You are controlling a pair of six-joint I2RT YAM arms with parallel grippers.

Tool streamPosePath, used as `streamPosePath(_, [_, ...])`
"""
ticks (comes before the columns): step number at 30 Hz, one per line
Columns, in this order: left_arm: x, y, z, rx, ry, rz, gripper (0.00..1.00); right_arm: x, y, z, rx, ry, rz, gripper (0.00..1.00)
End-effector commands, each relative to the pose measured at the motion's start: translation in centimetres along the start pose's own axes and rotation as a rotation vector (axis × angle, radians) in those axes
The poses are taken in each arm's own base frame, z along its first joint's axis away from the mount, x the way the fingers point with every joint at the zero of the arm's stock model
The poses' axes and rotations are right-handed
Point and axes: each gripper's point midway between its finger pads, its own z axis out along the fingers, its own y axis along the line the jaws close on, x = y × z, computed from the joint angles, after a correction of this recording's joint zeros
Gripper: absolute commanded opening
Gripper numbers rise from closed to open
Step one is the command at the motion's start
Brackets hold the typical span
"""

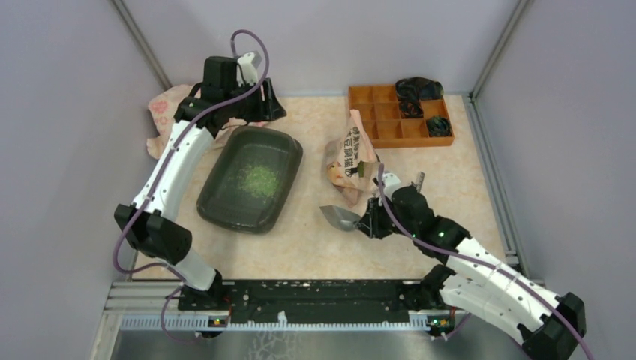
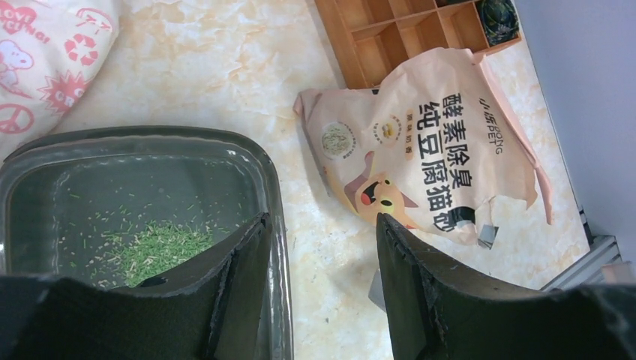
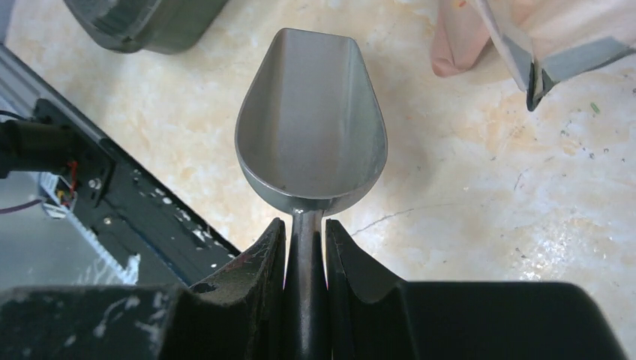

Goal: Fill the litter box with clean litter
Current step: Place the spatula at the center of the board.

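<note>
Left arm stretched far forward, elbow low; left tool [image 2: 322,219] angled downward, jaws apart, holding nothing; right arm bent inward, right tool [image 3: 304,223] clamped on the scoop [image 3: 311,120] handle.

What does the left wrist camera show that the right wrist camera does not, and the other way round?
Only left wrist: the clean litter, a loose green patch, the orange organiser, a patterned cloth, and the open, empty left hand. Only right wrist: the empty bowl of the metal scoop, its handle gripped by the right hand, and the black base rail. Both: the scoop's tip, the litter box, the pink bag and the marbled table.
</note>
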Motion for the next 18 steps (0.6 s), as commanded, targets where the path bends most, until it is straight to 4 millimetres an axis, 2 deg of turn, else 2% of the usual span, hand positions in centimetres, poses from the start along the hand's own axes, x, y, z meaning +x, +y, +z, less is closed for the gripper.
streamPosePath(1, [-0.5,-0.5,-0.1,-0.013,-0.006,0.000,0.60,-3.4,0.9,0.5,-0.017,-0.168,-0.064,0.00])
streamPosePath(5, [-0.2,-0.7,0.2,-0.013,0.002,-0.002,0.60,-2.4,0.7,1.7,0.007,-0.157,-0.117,0.00])
streamPosePath(12, [0.0,-0.9,0.9,-0.008,0.014,0.002,0.60,0.8,-2.0,4.1,0.146,-0.020,-0.154,0.00])
streamPosePath(18, [0.4,-0.7,1.5,-0.007,0.027,0.002,0.60,2.5,-2.9,4.1,0.188,0.042,-0.101,0.01])
